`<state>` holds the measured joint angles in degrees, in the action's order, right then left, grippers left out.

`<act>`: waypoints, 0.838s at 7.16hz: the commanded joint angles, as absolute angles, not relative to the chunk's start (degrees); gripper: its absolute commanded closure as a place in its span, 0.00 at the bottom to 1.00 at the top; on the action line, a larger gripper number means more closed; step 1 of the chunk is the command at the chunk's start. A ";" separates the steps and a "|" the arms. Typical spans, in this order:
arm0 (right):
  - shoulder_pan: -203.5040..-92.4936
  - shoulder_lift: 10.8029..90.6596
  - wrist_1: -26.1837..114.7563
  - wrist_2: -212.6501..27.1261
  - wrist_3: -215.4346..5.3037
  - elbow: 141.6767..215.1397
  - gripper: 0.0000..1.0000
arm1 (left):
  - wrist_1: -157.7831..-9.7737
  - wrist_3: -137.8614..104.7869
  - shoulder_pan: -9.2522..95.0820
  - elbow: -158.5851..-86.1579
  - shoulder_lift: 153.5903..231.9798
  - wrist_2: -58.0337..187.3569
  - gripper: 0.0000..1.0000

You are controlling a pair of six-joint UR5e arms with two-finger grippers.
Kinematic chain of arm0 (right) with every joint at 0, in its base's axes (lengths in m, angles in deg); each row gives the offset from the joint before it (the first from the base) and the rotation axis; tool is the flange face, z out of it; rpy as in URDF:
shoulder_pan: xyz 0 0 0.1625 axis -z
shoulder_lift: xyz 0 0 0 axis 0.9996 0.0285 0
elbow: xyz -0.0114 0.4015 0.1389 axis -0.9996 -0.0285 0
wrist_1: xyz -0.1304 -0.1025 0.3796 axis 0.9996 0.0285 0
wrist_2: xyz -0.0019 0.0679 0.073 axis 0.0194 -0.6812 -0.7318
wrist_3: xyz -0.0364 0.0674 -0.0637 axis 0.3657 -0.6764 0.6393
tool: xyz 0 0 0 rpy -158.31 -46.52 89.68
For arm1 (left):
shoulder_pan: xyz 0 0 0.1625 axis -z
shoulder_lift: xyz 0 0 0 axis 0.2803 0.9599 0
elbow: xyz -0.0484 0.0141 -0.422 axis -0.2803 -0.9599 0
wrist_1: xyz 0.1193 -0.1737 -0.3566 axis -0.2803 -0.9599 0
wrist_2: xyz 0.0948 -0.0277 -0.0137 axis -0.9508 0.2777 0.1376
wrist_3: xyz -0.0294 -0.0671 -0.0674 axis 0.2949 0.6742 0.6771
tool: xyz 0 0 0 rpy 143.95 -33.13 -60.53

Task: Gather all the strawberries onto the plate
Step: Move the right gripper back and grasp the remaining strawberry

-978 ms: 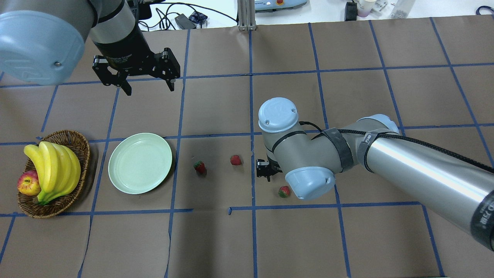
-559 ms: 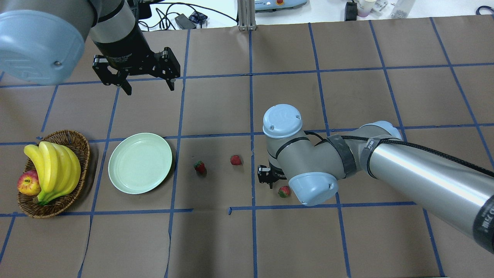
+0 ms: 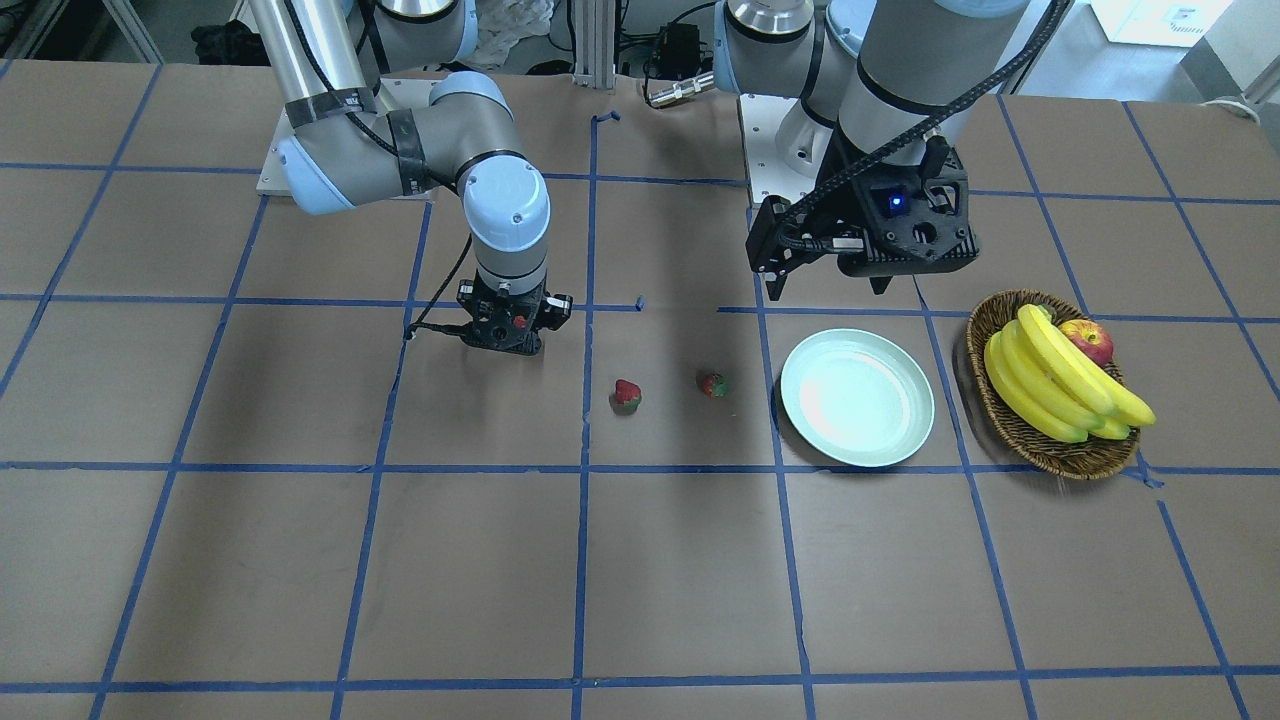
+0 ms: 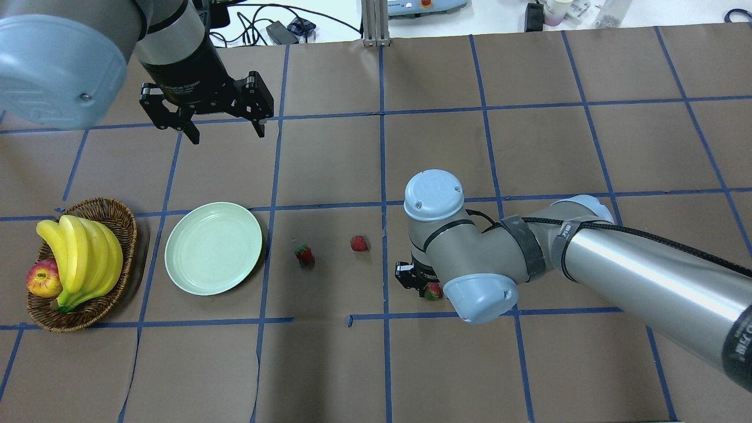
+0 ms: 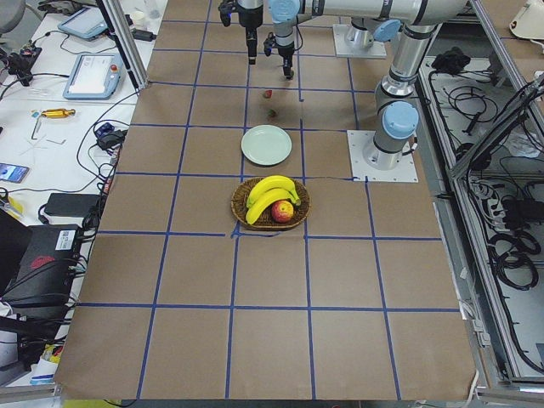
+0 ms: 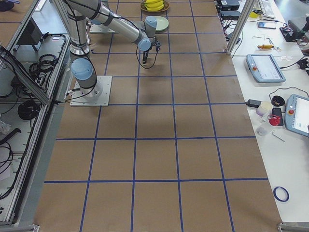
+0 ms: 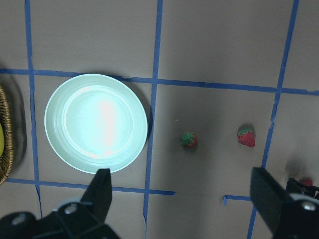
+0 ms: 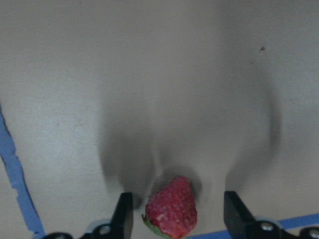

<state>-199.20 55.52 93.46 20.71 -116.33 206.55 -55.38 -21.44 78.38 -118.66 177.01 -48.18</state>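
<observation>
Three strawberries lie on the brown table. Two lie free right of the plate, one (image 4: pixel 304 254) nearer it and one (image 4: pixel 359 243) farther. The third strawberry (image 4: pixel 433 291) sits between the open fingers of my right gripper (image 4: pixel 420 282), which is low at the table. In the right wrist view this strawberry (image 8: pixel 172 206) is between the two fingers (image 8: pixel 124 214), apart from both. The pale green plate (image 4: pixel 213 248) is empty. My left gripper (image 4: pixel 226 126) is open and empty, high beyond the plate. The left wrist view shows the plate (image 7: pixel 96 122) below it.
A wicker basket (image 4: pixel 117 212) with bananas (image 4: pixel 82 258) and an apple (image 4: pixel 44 279) stands left of the plate. Blue tape lines cross the table. My right forearm (image 4: pixel 634 276) stretches over the table's right half.
My right gripper has moved nearer and rightward onto the third strawberry and now straddles it. The left arm, plate and other two strawberries have not moved.
</observation>
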 commanded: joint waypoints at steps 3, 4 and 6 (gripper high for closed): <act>-199.20 58.08 94.80 14.17 -116.60 201.98 1.00 | -55.39 -21.42 78.38 -118.68 177.15 -48.10 0.00; -200.50 58.18 94.98 6.71 -118.86 200.22 1.00 | -55.39 -21.42 78.38 -118.59 177.06 -48.10 0.00; -205.41 53.21 99.45 4.35 -123.37 195.74 1.00 | -55.39 -21.42 78.38 -118.50 176.88 -48.19 0.00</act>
